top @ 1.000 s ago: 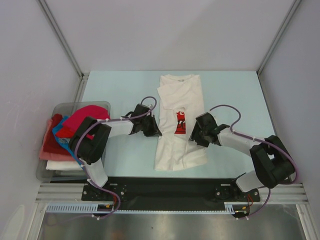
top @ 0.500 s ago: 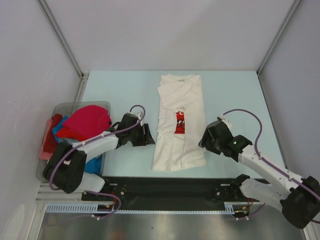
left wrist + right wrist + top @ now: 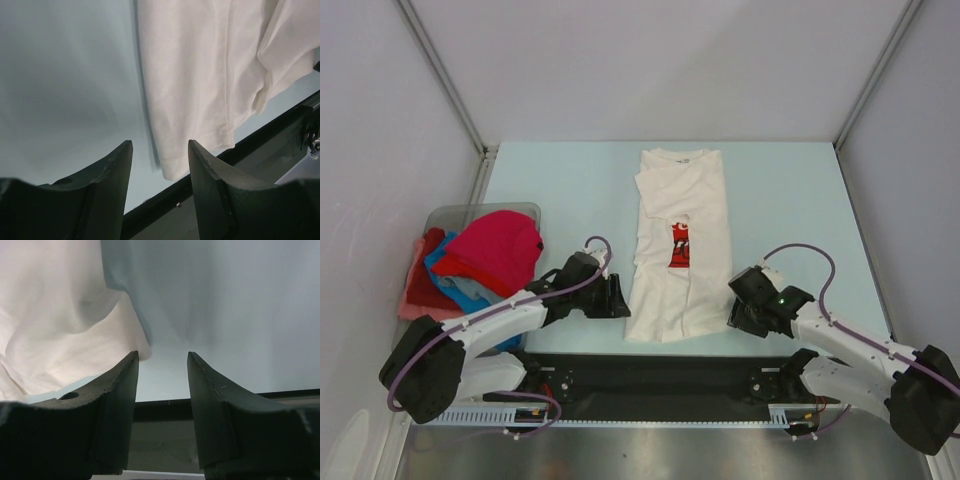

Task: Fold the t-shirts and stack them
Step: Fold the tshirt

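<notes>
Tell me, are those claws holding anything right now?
Nothing. The left gripper and right gripper both stand open, empty, at the near corners of the white t-shirt.

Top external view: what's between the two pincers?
The near end of the white t-shirt, flat on the table, fills the stretch between the left pincer and right pincer; seen in the top external view.

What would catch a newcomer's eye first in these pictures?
A long white cotton t-shirt with a red chest print lies folded into a narrow strip at the centre. The left pincer and the right pincer sit open beside its near corners. A magenta-red t-shirt tops the heap in the clear grey plastic bin at the left.
</notes>
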Motion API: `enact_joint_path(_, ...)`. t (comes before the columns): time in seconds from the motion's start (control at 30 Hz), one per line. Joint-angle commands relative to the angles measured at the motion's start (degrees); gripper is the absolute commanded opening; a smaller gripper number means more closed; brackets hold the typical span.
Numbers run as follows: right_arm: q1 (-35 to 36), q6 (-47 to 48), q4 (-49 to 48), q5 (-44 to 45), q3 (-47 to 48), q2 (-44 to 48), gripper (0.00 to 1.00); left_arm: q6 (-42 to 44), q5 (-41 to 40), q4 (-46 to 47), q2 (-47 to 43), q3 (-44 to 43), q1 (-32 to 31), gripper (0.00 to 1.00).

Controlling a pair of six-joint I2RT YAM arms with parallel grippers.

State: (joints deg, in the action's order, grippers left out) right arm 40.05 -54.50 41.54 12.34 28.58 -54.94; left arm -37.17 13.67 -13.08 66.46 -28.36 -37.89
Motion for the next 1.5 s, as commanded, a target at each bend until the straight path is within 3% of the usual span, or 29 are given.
enact_joint_path(0.0,0.46,-0.96,-2.69,3.04,0.86,-2.1,0.48,-1.59,-0.05,1.39,-1.06,1.29,-1.13,0.54)
enact_joint_path(0.33,0.55,-0.08,-8.48,1.55,0.25,-4.03,0.43,-0.8,2.06,-0.19,-2.03,2.78,-1.66,0.54)
enact_joint_path(0.4,0.55,0.53,-9.19,0.32,-0.27,-5.26,0.38,-0.63,2.06,-0.63,-2.56,2.96,-1.75,0.54)
enact_joint_path(0.53,0.99,0.71,-8.94,-1.43,-1.24,-4.83,0.1,-1.06,2.76,-1.07,-3.79,4.1,-2.1,0.52)
enact_joint_path(0.63,1.87,0.27,-6.83,-2.84,-1.95,-2.11,0.0,-1.85,2.85,-1.07,-4.66,5.06,-2.89,0.52)
enact_joint_path(1.07,11.1,-7.81,9.52,-2.41,-0.72,7.73,0.0,-6.42,3.12,4.99,-1.24,6.56,-8.07,0.45)
enact_joint_path(1.2,12.33,-8.51,10.31,-2.41,-0.28,8.62,0.0,-7.65,3.29,6.66,0.51,6.3,-9.74,0.27)
enact_joint_path(1.23,12.5,-8.52,10.32,-2.32,-0.19,8.62,0.0,-8.0,3.29,6.75,0.78,6.04,-10.18,0.15)
enact_joint_path(1.3,12.77,-8.87,10.58,-1.97,0.42,8.71,0.0,-8.53,2.86,6.23,0.43,5.42,-11.68,0.02)
enact_joint_path(1.47,13.03,-8.61,10.58,-0.65,2.36,9.58,0.0,-11.08,1.62,3.59,-2.99,4.63,-14.75,0.0)
